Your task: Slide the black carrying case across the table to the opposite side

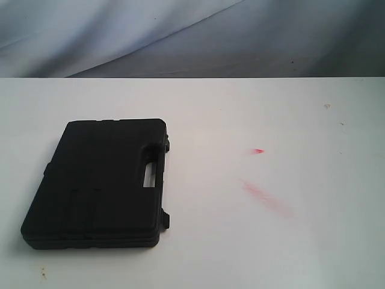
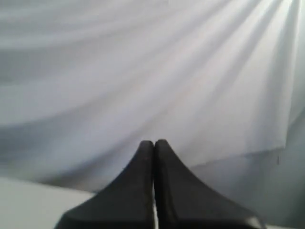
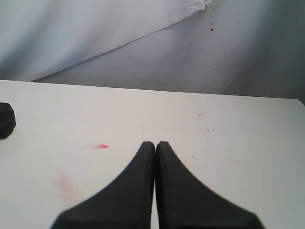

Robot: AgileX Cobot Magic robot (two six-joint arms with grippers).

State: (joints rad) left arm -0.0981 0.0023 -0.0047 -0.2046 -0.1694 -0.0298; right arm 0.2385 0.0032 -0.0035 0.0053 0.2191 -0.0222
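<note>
Case: the black carrying case (image 1: 99,183) lies flat and closed on the table (image 1: 271,241), at about 8 o'clock from the tabletop's middle in the exterior view.
Case orientation: the handle slot (image 1: 150,171) and the two latches (image 1: 167,144) sit on the edge facing 3 o'clock, toward the open half of the table. Lying flat on its broad face, it should slide rather than tip.
Path: the stretch toward 3 o'clock carries only a red spot (image 1: 257,151) and a fainter red smear (image 1: 264,195), flat marks that should not catch the case.
Left gripper: the left gripper (image 2: 154,142) has its two dark fingers pressed together with nothing between them. It points at the draped backdrop cloth (image 2: 143,71), so it appears raised and clear of the case.
Right gripper: the right gripper (image 3: 155,143) is likewise closed and empty, held above bare tabletop, with a corner of the case showing at the edge of its view, well apart from the fingers.
Arms in the exterior view: neither is visible.
Progress: judged as the start, with the case untouched on its side.
Next move: probably the left arm descends to the case's 9 o'clock edge. Closed fingers make a stiff pusher for a shove toward 3 o'clock.
Risk: an off-centre push could spin the case.
</note>
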